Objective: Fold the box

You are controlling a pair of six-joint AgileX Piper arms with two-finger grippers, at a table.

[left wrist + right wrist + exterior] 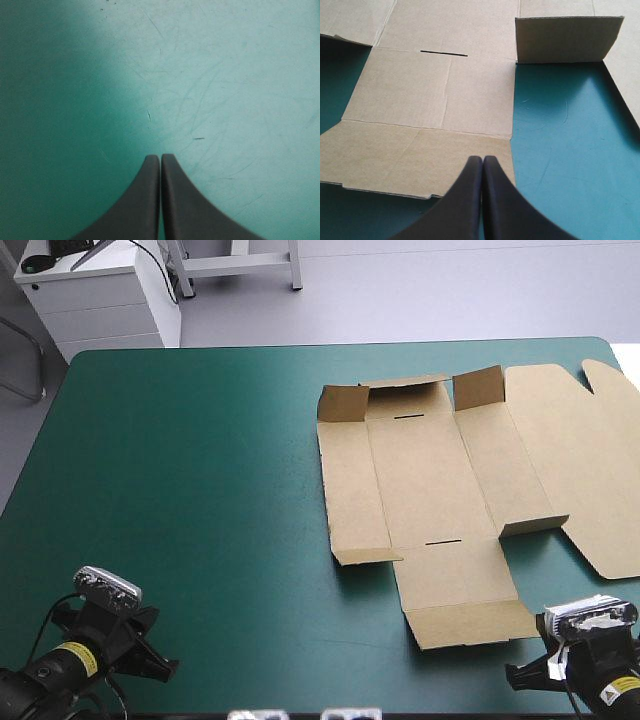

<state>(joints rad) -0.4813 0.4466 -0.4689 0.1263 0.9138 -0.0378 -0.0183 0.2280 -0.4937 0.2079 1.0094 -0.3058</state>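
One brown box (430,480) lies as a mostly flat cut sheet on the right half of the teal-green cover (190,470) in the high view. It looks light, stiff across its panels and ready to hinge at the creases, so the free edge of the near flap (470,624) seems the place to take it. In the left wrist view the left gripper (160,159) has its black fingers pressed together, empty, over bare cover. In the right wrist view the right gripper (483,160) is likewise closed and empty, its tips above that flap's corner.
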